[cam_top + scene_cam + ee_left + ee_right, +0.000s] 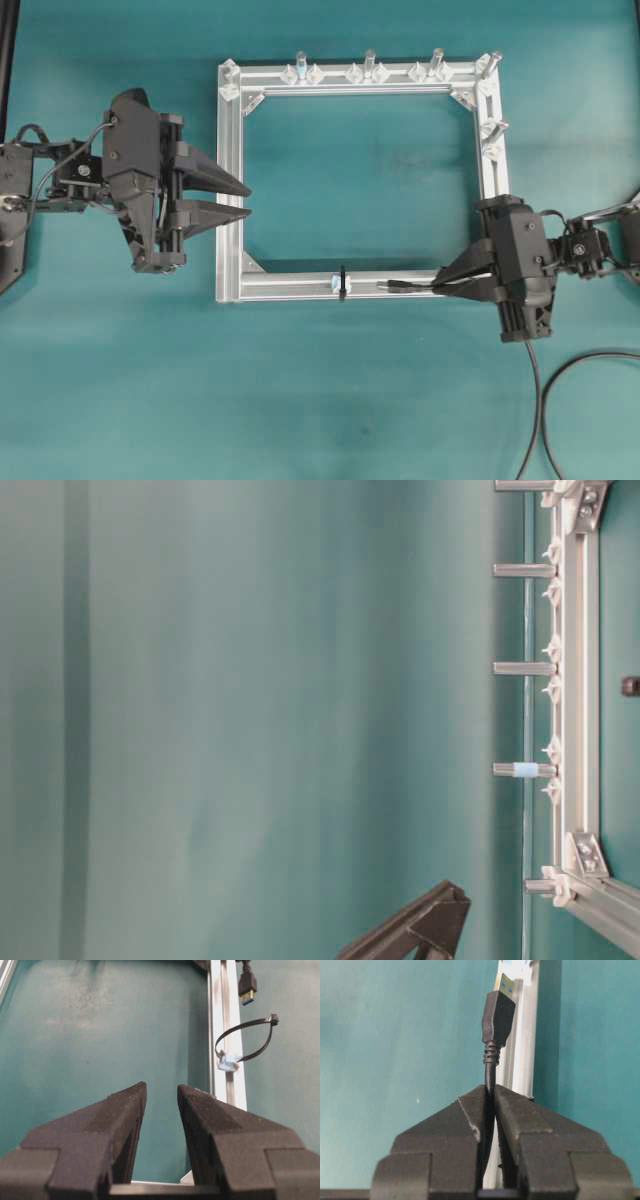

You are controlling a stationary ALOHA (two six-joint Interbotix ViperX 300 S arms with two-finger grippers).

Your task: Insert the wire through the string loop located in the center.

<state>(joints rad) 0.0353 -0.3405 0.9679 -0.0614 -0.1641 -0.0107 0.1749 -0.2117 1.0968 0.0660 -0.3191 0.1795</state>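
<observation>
A teal table surface [350, 400] carrying a silver frame [229, 180] is shown. The left gripper [248, 201] is seen with jaws spread; the wire [490, 1080] is pinched by the right gripper [447, 281].

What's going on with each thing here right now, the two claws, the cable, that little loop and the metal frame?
Right claw: shut on the wire, just behind its plug.
Wire: held, plug tip aimed along the frame bar, not yet through the loop.
String loop: standing upright on the bar, nothing through it.
Left claw: open, holding nothing.
Aluminium frame: lying flat on the table.
</observation>
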